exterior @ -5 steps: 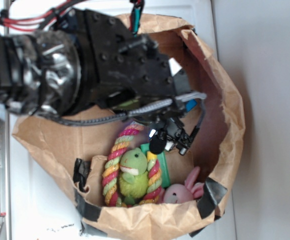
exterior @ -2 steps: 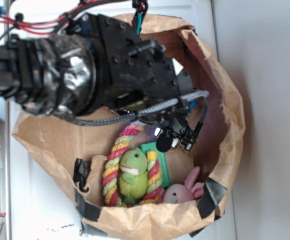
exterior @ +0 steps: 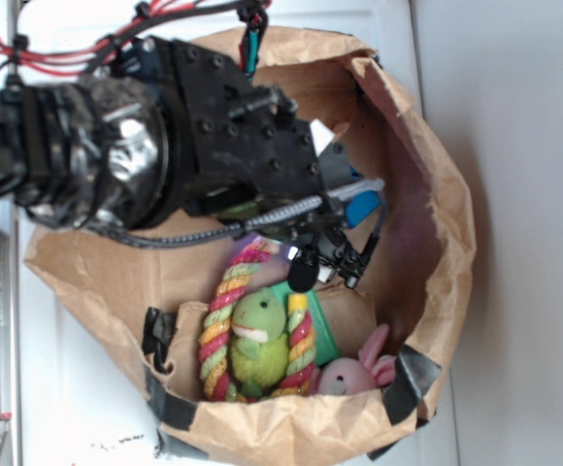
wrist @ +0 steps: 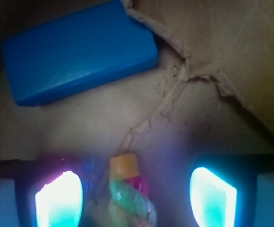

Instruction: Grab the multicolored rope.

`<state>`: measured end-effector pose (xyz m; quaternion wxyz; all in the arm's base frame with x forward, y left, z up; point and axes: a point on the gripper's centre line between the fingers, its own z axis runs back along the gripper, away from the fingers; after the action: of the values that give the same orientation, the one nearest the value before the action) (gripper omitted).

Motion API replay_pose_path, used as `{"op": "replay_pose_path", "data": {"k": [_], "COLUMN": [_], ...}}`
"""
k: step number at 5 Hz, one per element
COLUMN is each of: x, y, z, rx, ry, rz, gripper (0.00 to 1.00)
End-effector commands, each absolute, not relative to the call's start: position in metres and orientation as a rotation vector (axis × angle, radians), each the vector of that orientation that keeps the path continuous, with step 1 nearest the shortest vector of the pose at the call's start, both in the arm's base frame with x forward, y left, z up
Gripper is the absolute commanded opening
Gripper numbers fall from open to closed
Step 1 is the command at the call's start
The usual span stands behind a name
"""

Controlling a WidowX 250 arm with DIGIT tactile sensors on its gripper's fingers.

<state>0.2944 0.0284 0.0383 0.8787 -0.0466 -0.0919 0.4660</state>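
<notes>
The multicolored rope [exterior: 215, 325] lies arched in a brown paper bag [exterior: 448, 223], banded pink, yellow, green and orange, with a green frog plush [exterior: 259, 335] inside the arch. My gripper [exterior: 322, 270] hangs inside the bag just above and right of the arch's top. In the wrist view the gripper [wrist: 136, 196] is open. Its two glowing pads [wrist: 59, 201] stand wide apart, and the rope [wrist: 130, 191] shows between them, touching neither.
A green block [exterior: 317, 325] lies under the rope's right strand. A pink bunny plush [exterior: 351, 374] sits at the bag's near right corner. A blue block [wrist: 80, 52] lies on the bag floor beyond the gripper. The bag walls close in all round.
The gripper swung a little to the right, then came back left over the top of the rope's arch. The rope and the toys have barely moved.
</notes>
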Motion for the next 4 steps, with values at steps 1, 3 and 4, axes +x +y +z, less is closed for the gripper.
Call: {"op": "replay_pose_path", "data": {"k": [1, 3, 4], "x": [0.287, 0.28, 0.277], "y": [0.029, 0.026, 0.023], "z": [0.044, 0.052, 0.057], "rx": [-0.126, -0.158, -0.171], "ry": [-0.254, -0.22, -0.214], "rz": [0.919, 0.898, 0.884], "gripper": [1.0, 1.0, 1.0]}}
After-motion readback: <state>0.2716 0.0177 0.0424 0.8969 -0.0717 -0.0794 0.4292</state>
